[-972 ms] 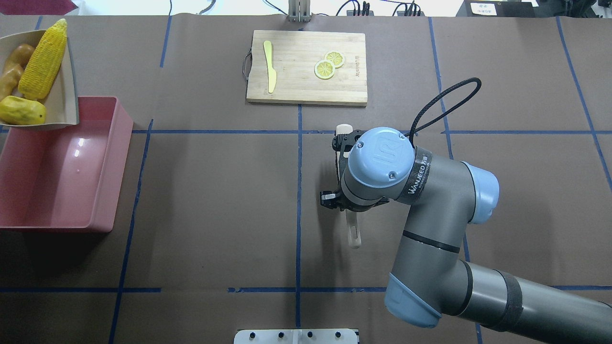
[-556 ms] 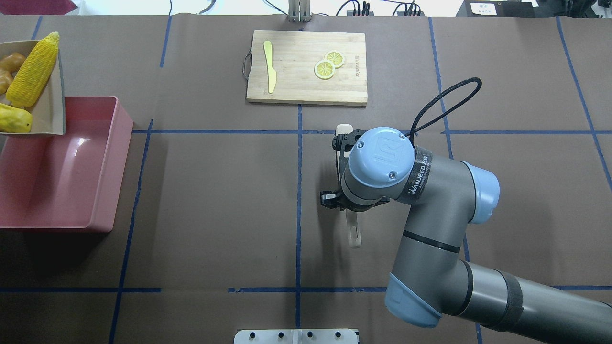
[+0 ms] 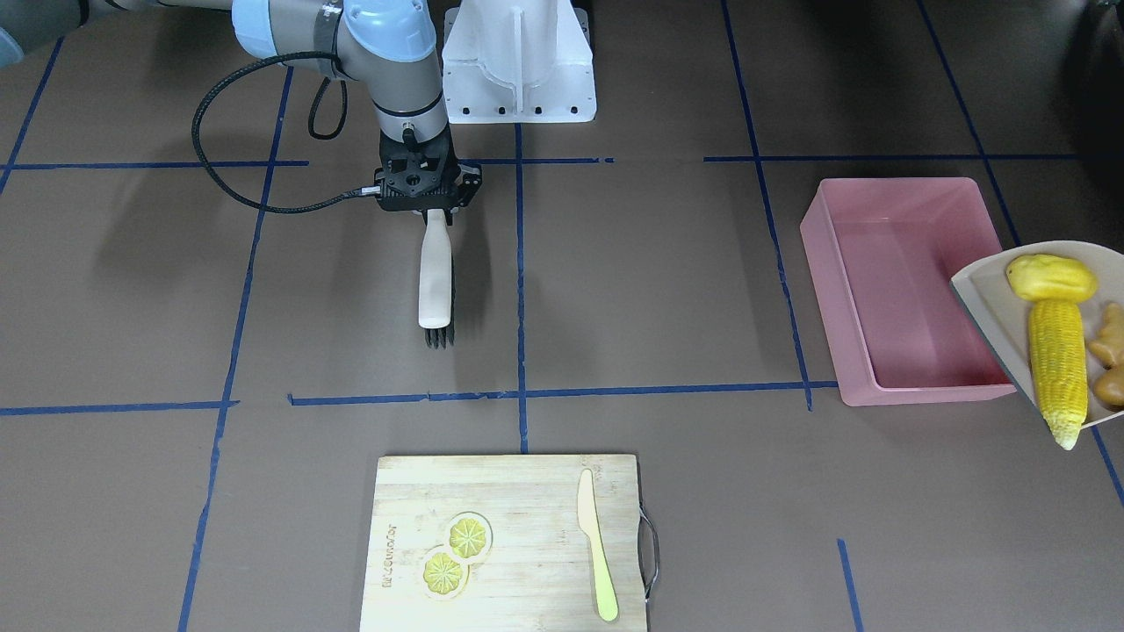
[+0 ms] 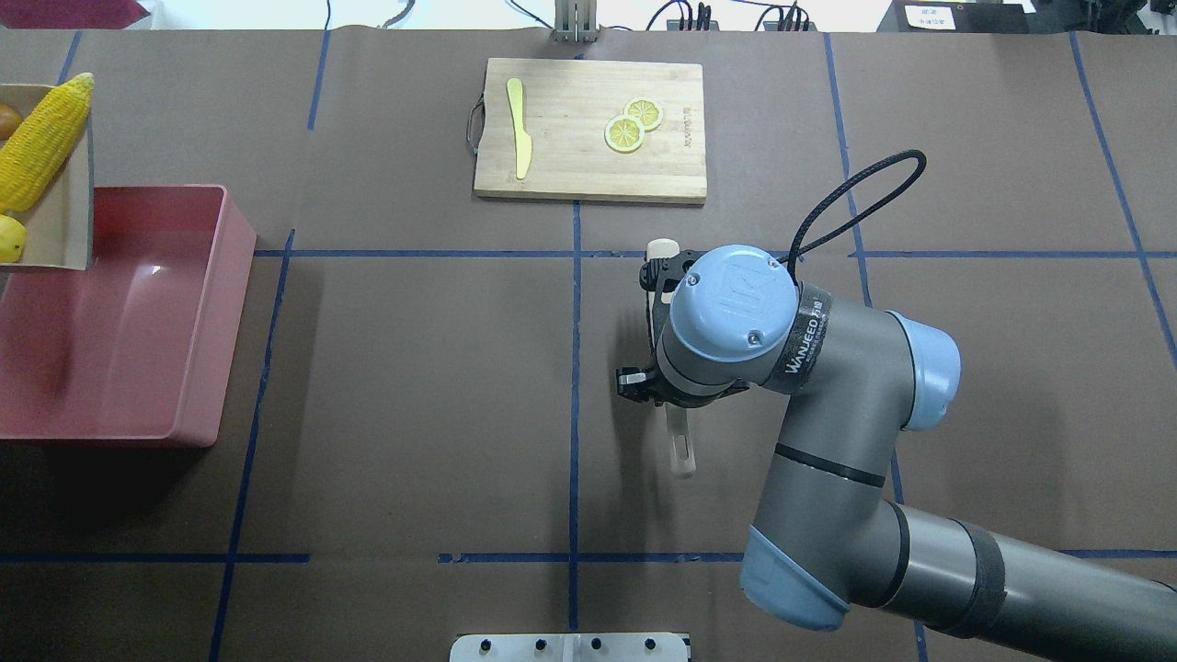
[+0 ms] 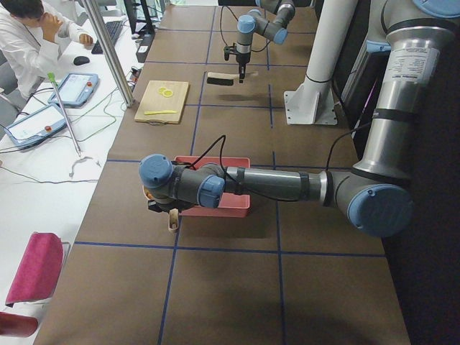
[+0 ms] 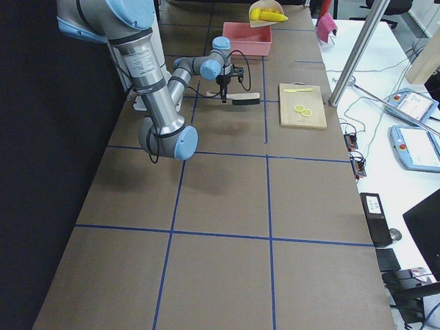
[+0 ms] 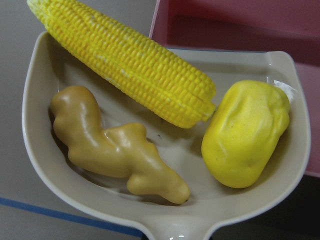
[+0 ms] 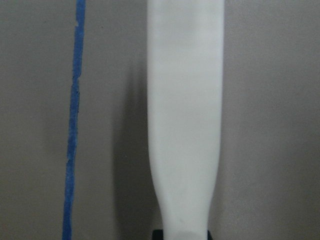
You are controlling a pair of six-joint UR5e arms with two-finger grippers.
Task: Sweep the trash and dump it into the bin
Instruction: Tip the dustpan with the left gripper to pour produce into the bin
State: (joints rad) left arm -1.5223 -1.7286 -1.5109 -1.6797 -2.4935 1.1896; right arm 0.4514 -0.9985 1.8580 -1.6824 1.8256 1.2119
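At the table's (image 3: 659,290) left end we see the pink bin (image 3: 904,307), with the beige dustpan (image 3: 997,307) hanging over its far left corner. All the trash lies in the pan and none in the bin. The corn (image 3: 1056,360) runs along the pan with its pointed tip past the rim. The yellow lump (image 3: 1051,277) touches the corn's blunt end, and the ginger (image 3: 1108,351) lies beside the corn.

Well apart, at the middle of the table's far side, the board (image 3: 509,544) carries the knife (image 3: 597,544) and two overlapping lemon slices (image 3: 468,537). Between the board and the robot we see the brush (image 3: 435,281), its bristles facing down at the table.

We find the right gripper (image 3: 430,211) clamped on the brush's handle. The left gripper (image 5: 164,208) shows only in the side view, clamped on the pan's handle.
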